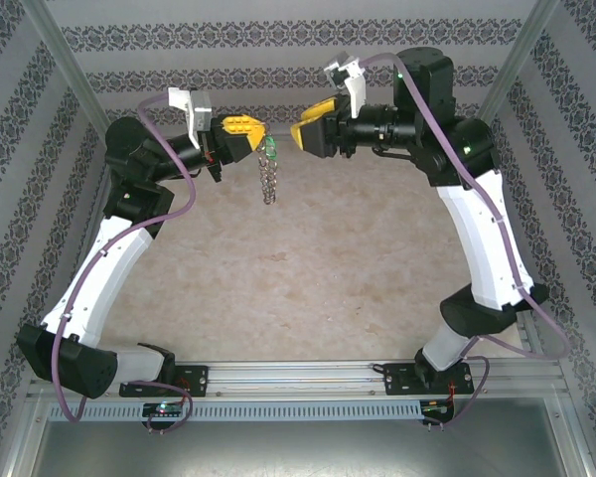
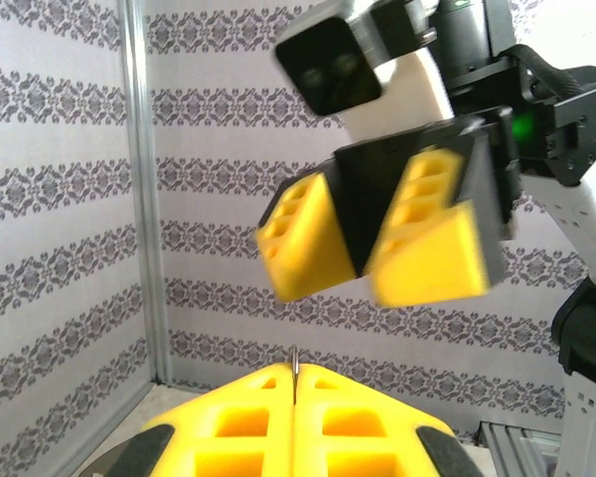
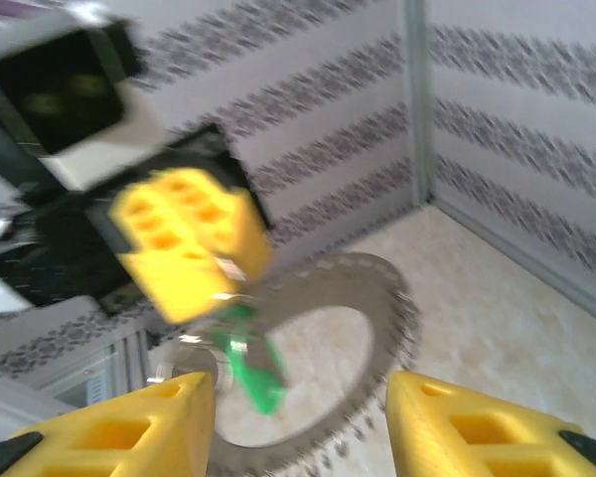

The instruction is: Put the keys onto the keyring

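Currently, your left gripper (image 1: 258, 129) has its blocky yellow fingers, moulded with square hollows, pressed together on the top of the keyring (image 1: 269, 184). The ring hangs edge-on below them, well above the mottled beige table (image 1: 328, 278). From the left wrist camera you see the two fingers meeting in a tight seam, with a thin silvery edge standing up out of it. The ring is a flat, dark-grey metal hoop with a wide hole, and its outer rim is fringed with small silvery tooth-like pieces. The key (image 1: 270, 150) is tiny, with a glossy bright green head, and sits at the top of the ring just below the left fingertips. You cannot tell whether it is threaded on or merely pinched alongside. Just to the right, your right gripper (image 1: 298, 134) faces the left one near the ring, its yellow fingers spread wide and holding nothing.
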You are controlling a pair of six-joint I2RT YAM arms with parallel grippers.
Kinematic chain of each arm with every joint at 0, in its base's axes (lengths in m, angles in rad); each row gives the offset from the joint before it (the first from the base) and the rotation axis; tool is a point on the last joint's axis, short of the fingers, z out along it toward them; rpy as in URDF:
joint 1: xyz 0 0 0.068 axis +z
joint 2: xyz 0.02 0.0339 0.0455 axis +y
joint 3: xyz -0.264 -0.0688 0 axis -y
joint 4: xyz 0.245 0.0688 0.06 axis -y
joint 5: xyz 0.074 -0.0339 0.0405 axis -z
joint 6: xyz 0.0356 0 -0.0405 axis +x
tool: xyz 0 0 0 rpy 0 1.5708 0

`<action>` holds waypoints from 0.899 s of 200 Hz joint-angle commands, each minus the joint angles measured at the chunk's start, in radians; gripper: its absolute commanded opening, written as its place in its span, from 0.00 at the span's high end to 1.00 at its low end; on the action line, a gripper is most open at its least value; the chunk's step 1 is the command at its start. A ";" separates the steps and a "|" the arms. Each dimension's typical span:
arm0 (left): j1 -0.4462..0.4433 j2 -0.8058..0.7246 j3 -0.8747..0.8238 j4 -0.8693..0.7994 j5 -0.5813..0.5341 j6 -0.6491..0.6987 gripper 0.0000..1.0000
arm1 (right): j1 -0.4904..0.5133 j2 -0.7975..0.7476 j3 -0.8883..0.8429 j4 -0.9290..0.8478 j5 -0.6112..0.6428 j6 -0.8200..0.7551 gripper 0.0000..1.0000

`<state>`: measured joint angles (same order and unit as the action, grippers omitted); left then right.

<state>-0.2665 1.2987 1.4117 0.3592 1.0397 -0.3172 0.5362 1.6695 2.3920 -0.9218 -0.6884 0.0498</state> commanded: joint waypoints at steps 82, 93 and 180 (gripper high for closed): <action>-0.002 -0.008 0.023 0.165 0.079 -0.152 1.00 | 0.067 0.075 0.060 0.070 -0.137 -0.086 0.51; -0.001 -0.007 0.023 0.174 0.083 -0.161 1.00 | 0.063 0.067 0.044 0.078 -0.140 -0.087 0.51; -0.001 0.021 0.035 0.170 0.085 -0.160 1.00 | 0.048 0.027 0.003 0.082 -0.095 -0.102 0.51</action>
<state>-0.2672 1.3159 1.4117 0.4583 1.1114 -0.4625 0.5991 1.7470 2.4218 -0.8715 -0.8009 -0.0334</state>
